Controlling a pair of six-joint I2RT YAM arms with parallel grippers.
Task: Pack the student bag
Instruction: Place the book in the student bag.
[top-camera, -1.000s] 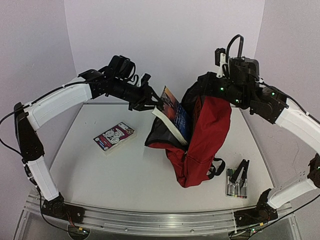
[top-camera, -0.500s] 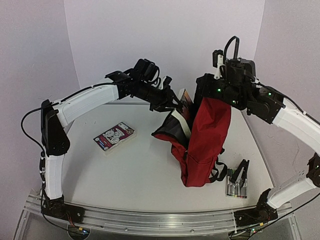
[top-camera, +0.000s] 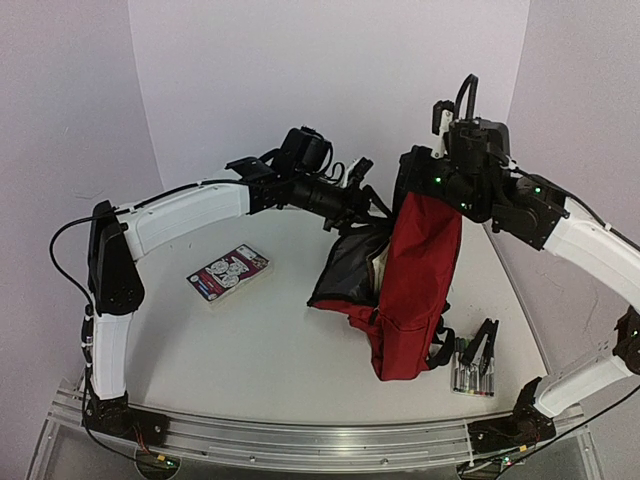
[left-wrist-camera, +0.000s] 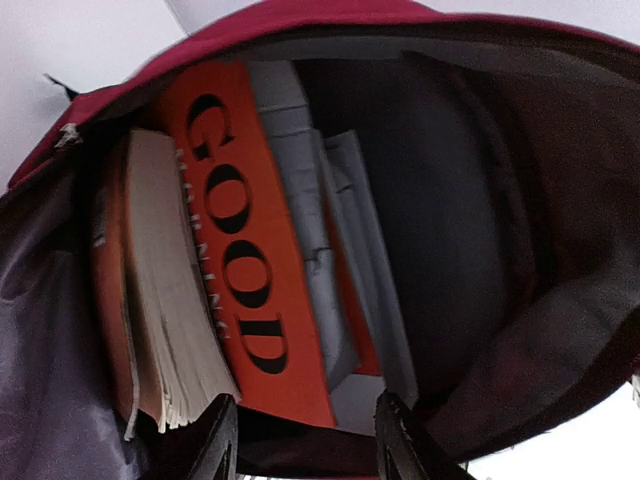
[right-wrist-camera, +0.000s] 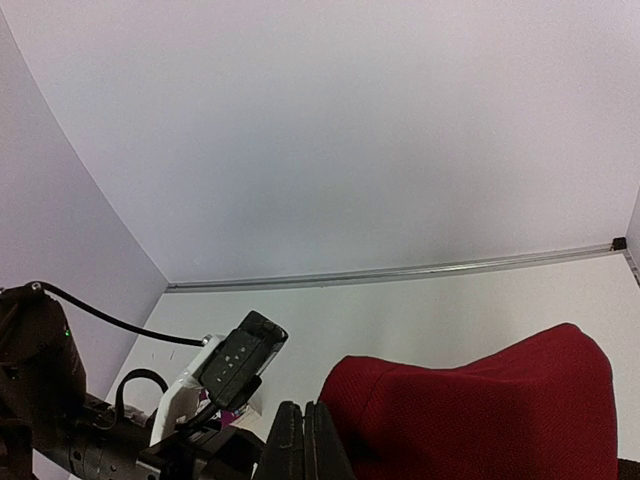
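The student bag (top-camera: 415, 285), dark red with black lining, hangs upright from my right gripper (top-camera: 418, 188), which is shut on its top edge. In the right wrist view the fingers (right-wrist-camera: 303, 445) are pressed together beside the red fabric (right-wrist-camera: 480, 420). My left gripper (top-camera: 370, 205) is at the bag's open mouth. In the left wrist view its jaws (left-wrist-camera: 305, 445) stand wide open, just outside an orange book marked GOOD (left-wrist-camera: 245, 270). The book stands inside the bag (left-wrist-camera: 520, 350) beside a cream-paged book (left-wrist-camera: 170, 300) and white ones (left-wrist-camera: 330, 250).
A small book with a red patterned cover (top-camera: 228, 272) lies on the table's left. A pack of markers (top-camera: 470, 375) with a black clip (top-camera: 486, 342) lies right of the bag's base. Pale walls close in behind and at both sides.
My left arm has moved right and carried the book from outside the bag into its mouth. The book is now mostly out of sight in the top view. The bag hangs more upright.
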